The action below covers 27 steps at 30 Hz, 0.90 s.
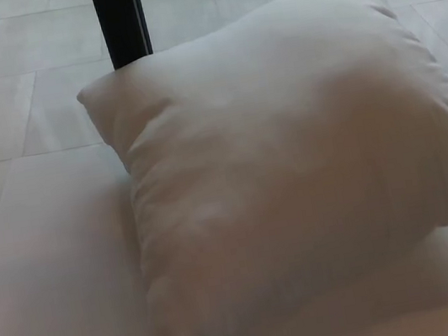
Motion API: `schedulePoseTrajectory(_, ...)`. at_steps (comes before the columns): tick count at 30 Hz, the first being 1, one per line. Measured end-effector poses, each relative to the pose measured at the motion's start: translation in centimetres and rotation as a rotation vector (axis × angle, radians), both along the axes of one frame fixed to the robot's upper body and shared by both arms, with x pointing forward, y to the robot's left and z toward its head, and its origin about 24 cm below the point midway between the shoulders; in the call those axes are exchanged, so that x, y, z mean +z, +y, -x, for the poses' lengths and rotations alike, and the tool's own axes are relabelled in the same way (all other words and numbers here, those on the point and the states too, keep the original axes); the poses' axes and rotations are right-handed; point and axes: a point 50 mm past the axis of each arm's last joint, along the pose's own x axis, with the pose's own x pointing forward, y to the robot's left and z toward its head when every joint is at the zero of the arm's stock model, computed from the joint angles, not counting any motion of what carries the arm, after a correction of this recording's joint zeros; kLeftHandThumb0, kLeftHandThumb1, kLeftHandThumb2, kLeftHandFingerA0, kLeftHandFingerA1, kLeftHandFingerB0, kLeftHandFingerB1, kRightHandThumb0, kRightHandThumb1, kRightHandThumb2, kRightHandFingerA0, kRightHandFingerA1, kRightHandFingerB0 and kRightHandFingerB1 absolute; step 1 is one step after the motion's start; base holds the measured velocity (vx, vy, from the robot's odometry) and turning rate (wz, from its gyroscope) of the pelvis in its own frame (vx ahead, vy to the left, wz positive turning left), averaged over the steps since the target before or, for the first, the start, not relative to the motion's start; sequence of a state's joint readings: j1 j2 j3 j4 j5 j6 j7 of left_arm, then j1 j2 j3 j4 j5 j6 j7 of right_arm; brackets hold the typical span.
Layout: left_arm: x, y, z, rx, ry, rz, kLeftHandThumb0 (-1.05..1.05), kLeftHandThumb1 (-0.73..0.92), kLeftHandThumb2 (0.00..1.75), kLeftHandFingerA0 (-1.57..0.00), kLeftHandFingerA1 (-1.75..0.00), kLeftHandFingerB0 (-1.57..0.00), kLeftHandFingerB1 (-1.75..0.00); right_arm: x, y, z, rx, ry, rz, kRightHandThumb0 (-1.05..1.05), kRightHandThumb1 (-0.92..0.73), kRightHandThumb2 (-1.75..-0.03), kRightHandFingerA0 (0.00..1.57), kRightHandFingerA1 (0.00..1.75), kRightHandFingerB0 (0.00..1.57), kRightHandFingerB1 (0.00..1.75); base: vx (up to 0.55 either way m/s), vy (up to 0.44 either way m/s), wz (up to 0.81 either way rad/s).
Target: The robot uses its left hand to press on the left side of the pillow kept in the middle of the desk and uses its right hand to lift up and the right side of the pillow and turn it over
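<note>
The pillow (294, 182) was found lying on the desk (48, 298), filling the middle and right of the head view, with its right side and near lower edge cut off by the picture's borders. One corner was directed to the upper left and another to the upper right, and bare desk surface was observed to the left of the pillow and in front of it at the lower right. Behind the upper-left corner an upright post (121, 21) was seen, and the tiled floor (16, 90) was seen beyond the desk's far edge.
</note>
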State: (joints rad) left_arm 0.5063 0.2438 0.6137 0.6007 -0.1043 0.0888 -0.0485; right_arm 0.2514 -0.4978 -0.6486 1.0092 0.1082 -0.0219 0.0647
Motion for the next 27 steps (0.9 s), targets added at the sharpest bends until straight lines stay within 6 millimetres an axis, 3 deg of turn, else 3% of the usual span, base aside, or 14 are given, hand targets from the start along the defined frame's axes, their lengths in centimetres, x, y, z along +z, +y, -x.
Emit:
schedulePoseTrajectory(1, 0.5, 0.4, -0.1, 0.019, -0.030, -0.017, -0.94, 0.59, 0.59, -0.27, -1.03, 0.00, -1.34, 0.4, -0.3, -0.1, -0.026, -0.031, 0.006, -1.04, -0.66, -1.06, 0.38, 0.64, 0.08, 0.59, 0.00, 0.000, 0.00)
schedulePoseTrajectory(3, 1.5, 1.1, -0.6, 0.048, -0.088, -0.046, -0.89, 0.49, 1.03, -0.75, -1.04, 0.00, -0.78, 1.1, -1.0, -0.3, -0.070, -0.087, 0.018, -1.04, -0.74, -1.13, 0.41, 0.65, 0.09, 0.57, 0.00, 0.000, 0.00)
schedulePoseTrajectory(4, 2.0, 1.4, -1.0, 0.060, -0.123, -0.062, -0.94, 0.78, 0.61, -0.51, -1.08, 0.00, -1.16, 1.4, -1.3, -0.6, -0.091, -0.118, 0.024, -1.05, -0.71, -0.89, 0.42, 0.65, 0.11, 0.56, 0.00, 0.000, 0.00)
schedulePoseTrajectory(6, 3.5, 2.4, -2.6, 0.090, -0.222, -0.104, -0.99, 0.61, 1.00, -0.40, -0.86, -0.05, -0.75, 2.7, -2.3, -1.3, -0.134, -0.200, 0.042, -1.04, -0.91, -0.68, 0.42, 0.55, 0.22, 0.52, 0.00, 0.000, 0.00)
schedulePoseTrajectory(10, 7.7, 4.0, -7.3, 0.086, -0.430, -0.200, -0.96, 0.81, 0.60, -0.28, -0.80, -0.04, -1.16, 6.2, -4.2, -4.3, -0.160, -0.383, 0.096, -1.04, -0.89, -0.67, 0.44, 0.52, 0.29, 0.46, 0.00, 0.000, 0.00)
schedulePoseTrajectory(11, 9.0, 4.3, -8.7, 0.078, -0.493, -0.222, -1.00, 0.57, 1.02, -0.50, -0.82, -0.41, -0.98, 7.3, -4.6, -5.4, -0.158, -0.439, 0.110, -1.05, -0.70, -1.16, 0.45, 0.57, 0.25, 0.51, 0.00, 0.000, 0.00)
schedulePoseTrajectory(14, 12.5, 4.7, -12.7, 0.042, -0.648, -0.268, -1.05, 0.64, 0.61, -0.87, -0.88, -0.67, -0.98, 10.2, -5.3, -8.4, -0.131, -0.581, 0.138, -1.05, -0.87, -0.67, 0.69, 0.51, 0.39, 0.41, 0.00, 0.000, 0.00)
schedulePoseTrajectory(15, 13.7, 4.7, -14.0, 0.025, -0.701, -0.280, -1.05, 0.60, 0.60, -0.88, -0.90, -0.71, -0.96, 11.3, -5.3, -9.6, -0.115, -0.629, 0.146, -1.05, -0.66, -1.14, 0.68, 0.60, 0.32, 0.51, 0.00, 0.000, 0.00)
schedulePoseTrajectory(16, 14.9, 4.6, -15.3, 0.010, -0.751, -0.289, -1.04, 0.38, 0.92, -0.80, -0.91, -0.69, -1.01, 12.3, -5.3, -10.7, -0.097, -0.674, 0.155, -1.05, -0.85, -0.67, 0.79, 0.54, 0.44, 0.44, 0.00, 0.000, 0.00)
schedulePoseTrajectory(19, 18.2, 3.7, -18.5, -0.031, -0.902, -0.296, -1.03, 0.43, 0.94, -0.75, -1.00, -0.61, -1.05, 15.2, -5.0, -13.6, -0.038, -0.796, 0.174, -1.02, -0.63, -1.10, 0.81, 0.60, 0.41, 0.55, 0.00, 0.000, 0.00)
schedulePoseTrajectory(21, 20.1, 2.9, -20.2, -0.057, -0.983, -0.294, -0.67, 0.85, 0.64, -0.26, -0.48, -0.16, -0.38, 16.8, -4.5, -15.3, -0.001, -0.862, 0.182, -0.99, -0.63, -1.09, 0.60, 0.59, 0.41, 0.53, 0.00, 0.000, 0.00)
schedulePoseTrajectory(22, 21.2, 2.2, -21.3, -0.079, -1.033, -0.289, -0.62, 0.89, 0.66, -0.26, -0.45, -0.12, -0.33, 17.9, -4.1, -16.3, 0.028, -0.901, 0.187, -0.96, -0.85, -0.67, 0.55, 0.48, 0.43, 0.36, 0.00, 0.000, 0.00)
schedulePoseTrajectory(26, 24.4, 0.0, -24.2, -0.149, -1.166, -0.258, -0.64, 0.87, 0.64, -0.27, -0.47, -0.14, -0.32, 21.6, -2.5, -19.6, 0.134, -1.017, 0.205, -0.98, -0.85, -0.63, 0.39, 0.45, 0.28, 0.28, 0.00, 0.000, 0.00)
schedulePoseTrajectory(27, 25.2, -0.7, -24.9, -0.168, -1.198, -0.244, -0.67, 0.69, 0.95, -0.24, -0.55, -0.07, -0.42, 22.7, -1.9, -20.5, 0.168, -1.048, 0.209, -0.95, -0.67, -1.05, 0.33, 0.53, 0.21, 0.42, 0.00, 0.000, 0.00)
